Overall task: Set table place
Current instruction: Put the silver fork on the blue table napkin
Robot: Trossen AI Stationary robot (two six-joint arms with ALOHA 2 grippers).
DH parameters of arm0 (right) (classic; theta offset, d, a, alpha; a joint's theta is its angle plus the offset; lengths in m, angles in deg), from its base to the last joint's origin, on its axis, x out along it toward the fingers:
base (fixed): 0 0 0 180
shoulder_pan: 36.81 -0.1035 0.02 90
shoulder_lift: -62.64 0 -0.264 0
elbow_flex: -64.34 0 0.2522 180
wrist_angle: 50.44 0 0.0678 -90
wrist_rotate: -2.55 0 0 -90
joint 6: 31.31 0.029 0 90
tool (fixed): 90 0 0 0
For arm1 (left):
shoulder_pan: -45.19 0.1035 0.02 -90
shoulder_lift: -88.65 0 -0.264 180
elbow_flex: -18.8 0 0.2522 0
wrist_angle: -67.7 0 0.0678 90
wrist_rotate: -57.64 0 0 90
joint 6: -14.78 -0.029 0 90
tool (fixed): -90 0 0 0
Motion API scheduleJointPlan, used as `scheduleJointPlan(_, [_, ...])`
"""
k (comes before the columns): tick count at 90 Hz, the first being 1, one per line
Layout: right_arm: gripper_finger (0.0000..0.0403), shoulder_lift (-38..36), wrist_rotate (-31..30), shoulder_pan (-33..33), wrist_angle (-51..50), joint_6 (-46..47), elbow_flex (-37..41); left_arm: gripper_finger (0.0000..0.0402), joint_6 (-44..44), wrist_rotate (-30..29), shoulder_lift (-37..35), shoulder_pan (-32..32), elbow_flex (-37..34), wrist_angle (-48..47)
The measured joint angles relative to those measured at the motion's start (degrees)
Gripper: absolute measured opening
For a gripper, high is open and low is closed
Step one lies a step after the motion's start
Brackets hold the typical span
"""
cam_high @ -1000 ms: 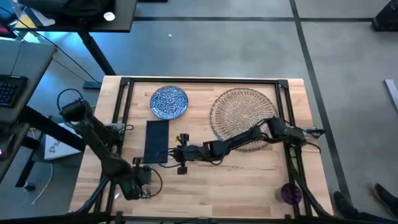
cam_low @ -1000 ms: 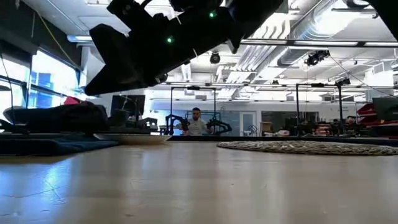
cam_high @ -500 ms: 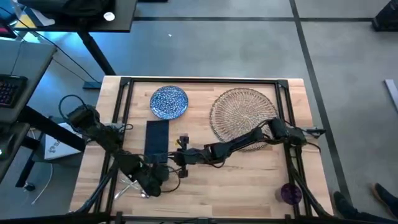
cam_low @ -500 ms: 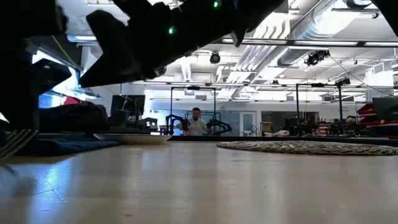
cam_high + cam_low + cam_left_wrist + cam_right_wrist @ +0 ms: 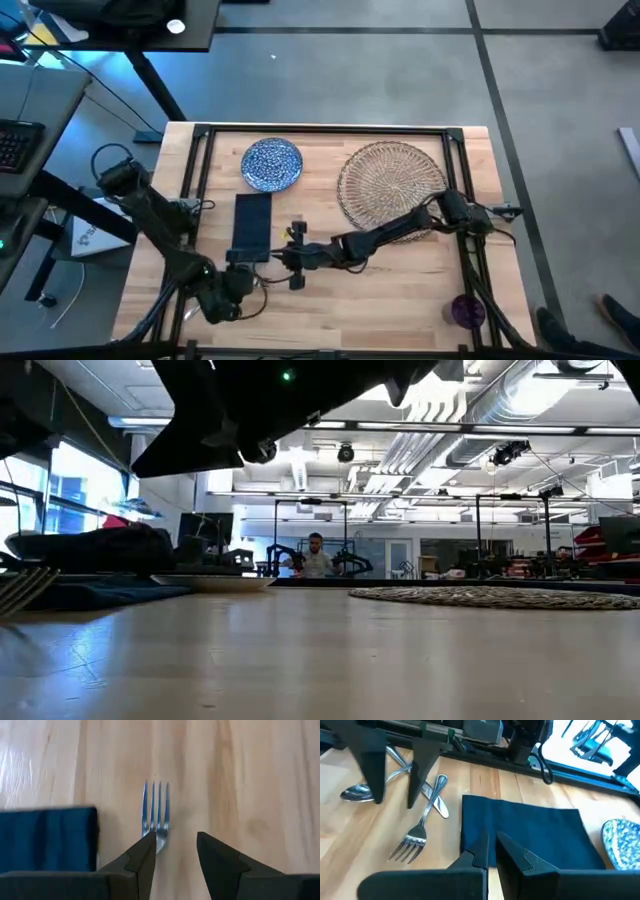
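A dark navy napkin (image 5: 252, 225) lies flat on the table (image 5: 400, 290), with a blue speckled plate (image 5: 272, 163) beyond it and a woven placemat (image 5: 392, 185) to its right. A purple cup (image 5: 467, 310) stands near the front right corner. Fork (image 5: 155, 807), knife (image 5: 434, 801) and spoon (image 5: 355, 793) lie on the wood by the napkin's near end. My left gripper (image 5: 175, 840) is open low over the fork's handle, the tines showing past its fingers. My right gripper (image 5: 491, 847) is shut at the napkin's near right corner (image 5: 470, 802). My left gripper stands open with one finger (image 5: 145, 852) right beside the fork's neck (image 5: 159, 837); that finger hides the spot, so I cannot tell whether it touches. My right gripper's shut fingers (image 5: 512, 851) are over the napkin's edge (image 5: 475, 837); I cannot tell whether they touch it.
A black rail frame (image 5: 330, 128) runs around the tabletop. Both arms meet near the table's front middle (image 5: 270, 270). Bare wood lies between the arms and the purple cup. A dark desk with a keyboard (image 5: 15, 140) stands off the left side.
My left gripper swung toward the table's right edge, then came back toward the left. The fork's tines have come into the low view at its left edge. My right gripper has moved a little toward the near edge. The napkin has stayed in place.
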Motion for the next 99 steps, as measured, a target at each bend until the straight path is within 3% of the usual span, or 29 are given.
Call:
scheduleJointPlan(22, [0.0, 0.0, 0.3, -1.9, 0.1, 0.3, 0.0, 0.0124, 5.2, -0.4, 0.0, -0.4, -7.7, 6.1])
scheduleJointPlan(48, [0.0, 0.0, 0.2, -1.8, 0.4, 2.0, 0.0, 0.0124, 3.0, -0.7, -0.1, -0.5, -14.4, 16.9])
scheduleJointPlan(99, [0.0, 0.0, 0.2, -1.6, 0.2, 2.2, 0.0, 0.011, 2.5, -11.7, 2.0, -8.0, -22.4, 29.7])
